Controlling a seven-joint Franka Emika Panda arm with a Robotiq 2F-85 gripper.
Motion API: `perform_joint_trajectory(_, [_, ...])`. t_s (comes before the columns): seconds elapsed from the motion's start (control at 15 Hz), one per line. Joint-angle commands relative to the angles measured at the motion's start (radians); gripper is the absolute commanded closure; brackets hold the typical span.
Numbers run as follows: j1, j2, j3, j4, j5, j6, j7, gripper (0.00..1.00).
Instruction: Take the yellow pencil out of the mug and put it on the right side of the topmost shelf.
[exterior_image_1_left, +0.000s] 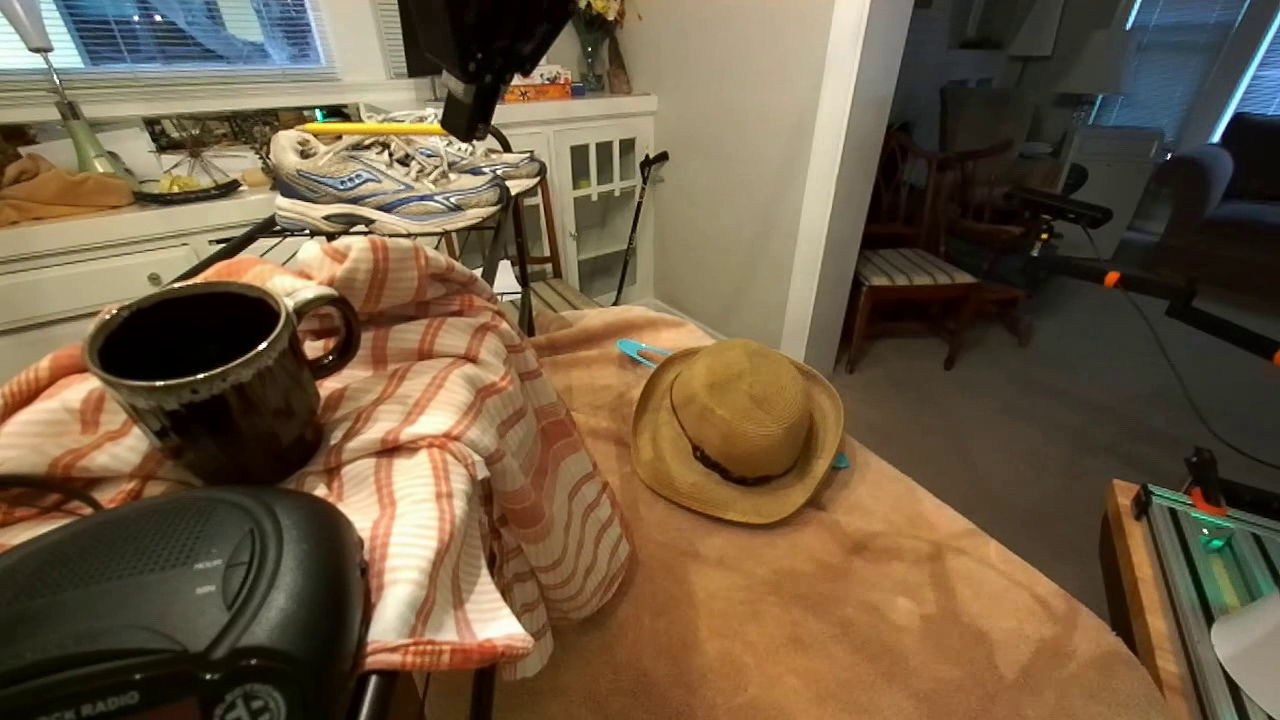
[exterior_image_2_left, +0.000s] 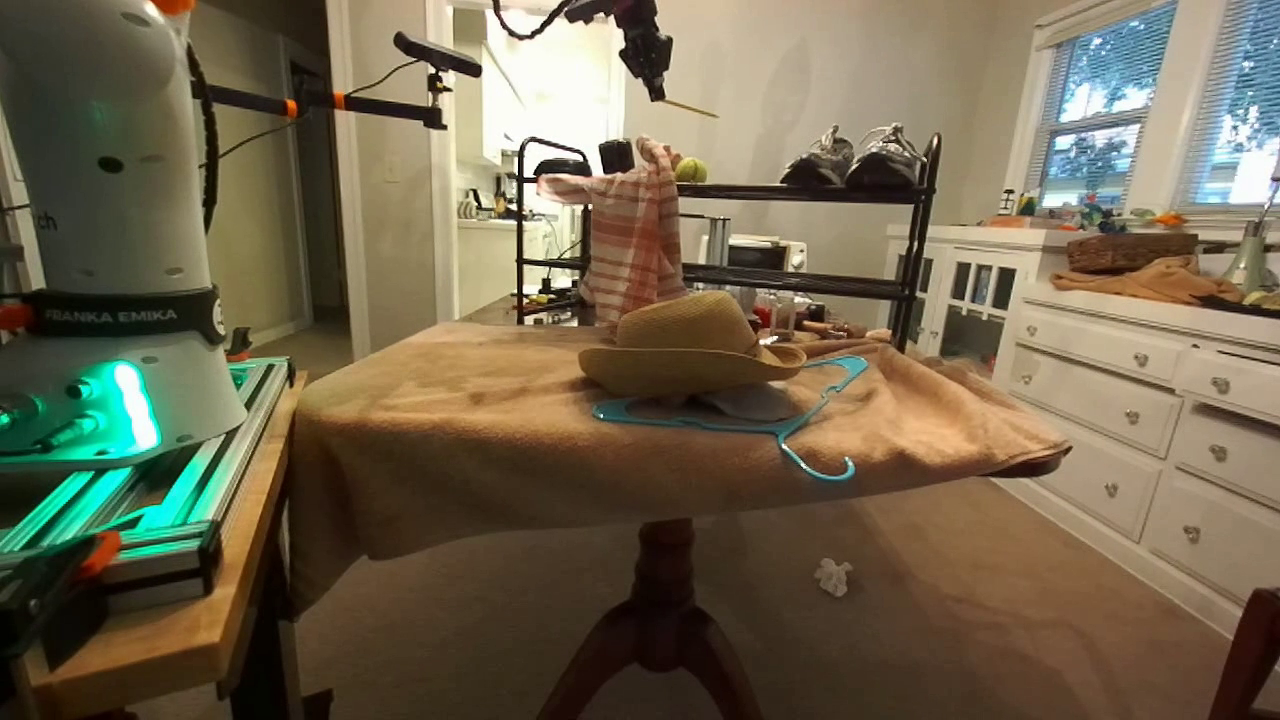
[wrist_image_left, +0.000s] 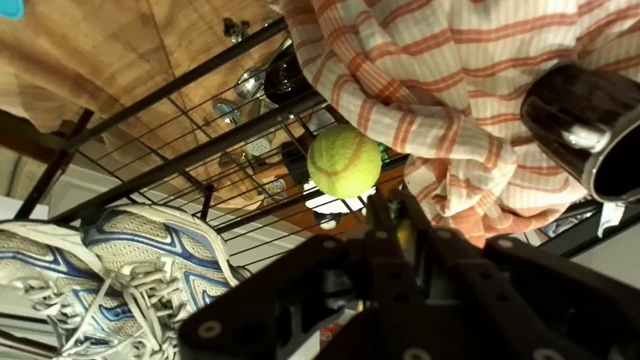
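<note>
Smooth pale grey walls (exterior_image_2_left: 850, 70) rise above a brown-grey carpeted floor (exterior_image_2_left: 930, 620), and a white, many-drawered cabinet (exterior_image_2_left: 1093, 405) stands below white-framed windows (exterior_image_2_left: 1187, 100) with slatted blinds (exterior_image_2_left: 1240, 120)

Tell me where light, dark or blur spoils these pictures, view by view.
Wrist view: the fingers are very dark, the yellow pencil between them only a blurred patch, and the mug carries a white glare spot. In an exterior view: the striped-seat chair sits in gloom. In an exterior view: a green light glares on the robot base.
</note>
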Motion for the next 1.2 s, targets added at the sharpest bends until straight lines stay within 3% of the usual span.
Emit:
perform_joint_trajectory(0.0, [0.001,0.03,-0.007,-0.003,-0.1,0.041,-0.126,0.98])
perform_joint_trajectory(0.53, [-0.004,0.085,-0.069,-0.017,-0.298,0.202,-0.178,0.98])
perform_joint_trajectory(1.13, [-0.004,0.109,-0.092,-0.088,-0.347,0.333,-0.194,0.98])
